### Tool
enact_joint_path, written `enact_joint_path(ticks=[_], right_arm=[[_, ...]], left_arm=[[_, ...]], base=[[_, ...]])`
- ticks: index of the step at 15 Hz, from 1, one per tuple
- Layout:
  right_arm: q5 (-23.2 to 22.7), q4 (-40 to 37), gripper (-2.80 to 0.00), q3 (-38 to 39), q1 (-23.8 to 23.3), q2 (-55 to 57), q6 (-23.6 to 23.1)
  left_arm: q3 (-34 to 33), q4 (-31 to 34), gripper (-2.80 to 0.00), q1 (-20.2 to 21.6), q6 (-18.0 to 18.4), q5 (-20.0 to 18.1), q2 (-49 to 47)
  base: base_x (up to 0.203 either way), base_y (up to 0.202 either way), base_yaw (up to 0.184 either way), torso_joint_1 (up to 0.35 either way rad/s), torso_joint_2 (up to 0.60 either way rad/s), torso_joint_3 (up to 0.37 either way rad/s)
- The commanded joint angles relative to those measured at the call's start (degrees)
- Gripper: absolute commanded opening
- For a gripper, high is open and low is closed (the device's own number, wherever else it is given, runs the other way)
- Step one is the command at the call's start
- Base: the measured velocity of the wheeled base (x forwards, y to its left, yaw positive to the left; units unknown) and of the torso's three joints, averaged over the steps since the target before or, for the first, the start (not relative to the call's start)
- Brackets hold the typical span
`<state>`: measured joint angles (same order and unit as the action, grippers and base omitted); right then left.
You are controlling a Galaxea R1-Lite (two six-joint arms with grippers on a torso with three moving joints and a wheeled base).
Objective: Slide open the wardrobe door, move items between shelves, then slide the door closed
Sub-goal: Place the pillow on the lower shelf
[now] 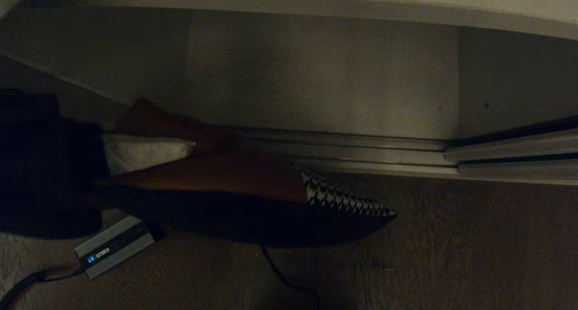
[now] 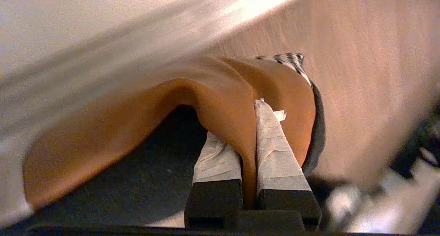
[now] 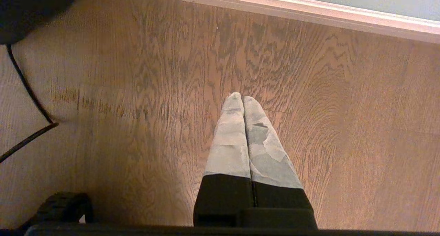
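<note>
the cushion is being pinched at its brown edge by the left tool, clenched on the fabric. its long axis is being held running rightward from the tool, before the open wardrobe track. the right tool is being kept clenched, empty, over the floor.

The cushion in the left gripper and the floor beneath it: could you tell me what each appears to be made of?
The cushion looks like soft fabric: it folds where the left gripper pinches it, with a smooth brown panel and a woven houndstooth corner. Whether the brown is suede or faux leather is unclear. The floor looks like matte wood or laminate, with visible grain.
</note>
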<state>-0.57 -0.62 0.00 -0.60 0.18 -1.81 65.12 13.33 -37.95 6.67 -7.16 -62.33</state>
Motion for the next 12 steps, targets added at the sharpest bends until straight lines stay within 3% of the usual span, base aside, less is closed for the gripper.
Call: enact_joint_path(ticks=[1, 5, 10, 12], right_arm=[[-0.04, 0.01, -2.8, 0.18, -0.02, -0.09, -0.04], [-0.04, 0.01, -2.8, 0.18, -0.02, -0.09, -0.04], [-0.04, 0.01, -2.8, 0.18, -0.02, -0.01, -0.04], [-0.04, 0.01, -2.8, 0.18, -0.02, -0.09, -0.04]], left_arm=[[-2.53, 3.12, -2.8, -0.17, -0.25, -2.17, 4.57], [-6.77, 10.27, -2.8, -0.43, -0.42, -4.09, 3.59], [-9.86, 9.88, -2.8, -2.1, -5.4, -4.53, -3.64], [-9.76, 7.3, -2.8, -2.25, -9.24, -4.52, -7.05]], base=[[0.0, 0.0, 0.0, 0.0, 0.0, 0.0], [0.0, 0.0, 0.0, 0.0, 0.0, 0.0], [0.0, 0.0, 0.0, 0.0, 0.0, 0.0], [0.0, 0.0, 0.0, 0.0, 0.0, 0.0]])
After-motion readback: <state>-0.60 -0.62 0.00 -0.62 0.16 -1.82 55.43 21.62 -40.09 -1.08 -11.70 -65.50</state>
